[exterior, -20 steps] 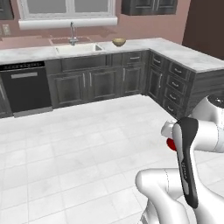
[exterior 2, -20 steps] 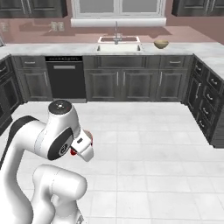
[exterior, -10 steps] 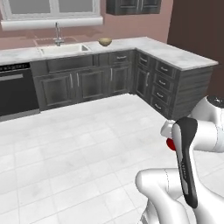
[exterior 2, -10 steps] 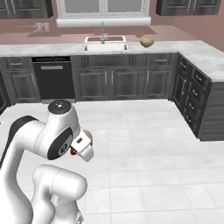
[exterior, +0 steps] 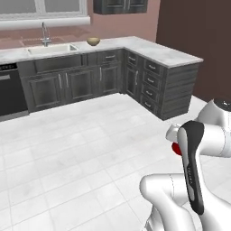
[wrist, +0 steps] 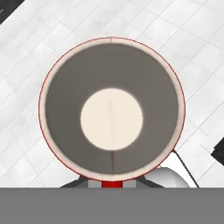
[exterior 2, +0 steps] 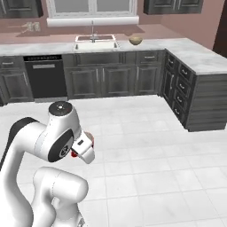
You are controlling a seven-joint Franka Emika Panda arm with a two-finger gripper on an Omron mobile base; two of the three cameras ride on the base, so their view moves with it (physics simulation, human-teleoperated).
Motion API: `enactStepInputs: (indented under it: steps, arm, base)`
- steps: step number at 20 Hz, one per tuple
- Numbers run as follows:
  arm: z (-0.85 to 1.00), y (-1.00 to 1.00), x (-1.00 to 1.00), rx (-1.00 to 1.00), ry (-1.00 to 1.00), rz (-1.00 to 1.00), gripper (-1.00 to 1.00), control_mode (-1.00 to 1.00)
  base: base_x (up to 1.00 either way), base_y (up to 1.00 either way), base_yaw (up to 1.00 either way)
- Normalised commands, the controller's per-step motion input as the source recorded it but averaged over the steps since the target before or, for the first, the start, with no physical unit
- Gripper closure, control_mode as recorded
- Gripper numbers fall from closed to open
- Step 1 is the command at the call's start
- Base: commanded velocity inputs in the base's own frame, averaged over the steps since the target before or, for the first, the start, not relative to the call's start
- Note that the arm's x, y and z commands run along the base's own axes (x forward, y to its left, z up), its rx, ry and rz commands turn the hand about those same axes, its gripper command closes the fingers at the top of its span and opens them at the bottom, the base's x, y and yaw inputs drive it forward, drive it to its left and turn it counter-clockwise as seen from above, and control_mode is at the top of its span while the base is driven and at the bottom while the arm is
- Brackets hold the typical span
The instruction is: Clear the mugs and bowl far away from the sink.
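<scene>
Red mug [wrist: 111, 109] sits right under the hand camera, seen from above: round mouth with thin red rim, grey inner wall, pale cream bottom, white floor tiles [wrist: 26, 52] behind it. Gripper [wrist: 111, 183] is closed on the red mug at the bottom edge of that view, where a small red patch of the mug handle shows between the dark tips. In the left base view the mug shows as a small red bit [exterior: 176, 148] tucked behind the white arm [exterior: 198, 149], low right, above the floor. In the right base view the same red bit [exterior 2: 74, 153] peeks out beside the white wrist block [exterior 2: 83, 148], low left. Arm is folded close to the base, in the middle of the open kitchen floor, well apart from the cabinets. Sink [exterior: 52, 48] is set in the far counter [exterior: 149, 49] under the window, grey faucet [exterior: 44, 32] behind it; also seen centre-top in the right base view [exterior 2: 95, 44]. Bowl [exterior: 93, 41], tan-yellow, rests on the counter just to the right of the sink, also visible in the right base view [exterior 2: 135, 40]. Black dishwasher [exterior 2: 45, 76] sits left of the sink cabinets. Counter turns an L to the right with dark drawer fronts [exterior 2: 177, 95].
</scene>
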Motion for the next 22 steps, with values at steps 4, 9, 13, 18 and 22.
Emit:
enactStepInputs:
  steps: [4,9,13,18,22]
  arm:
    - [0.0,0.0,0.0,0.0,0.0,0.0,1.0,1.0]
    - [0.0,0.0,0.0,0.0,0.0,0.0,1.0,1.0]
    - [0.0,0.0,0.0,0.0,0.0,0.0,1.0,1.0]
    - [0.0,0.0,0.0,0.0,0.0,0.0,1.0,1.0]
    - [0.0,0.0,0.0,0.0,0.0,0.0,1.0,1.0]
  base:
    - [-0.37,0.03,-0.23]
    - [-0.09,0.03,-0.34]
    - [0.0,0.02,-0.4]
    - [0.0,0.05,-0.41]
    - [0.0,0.07,-0.39]
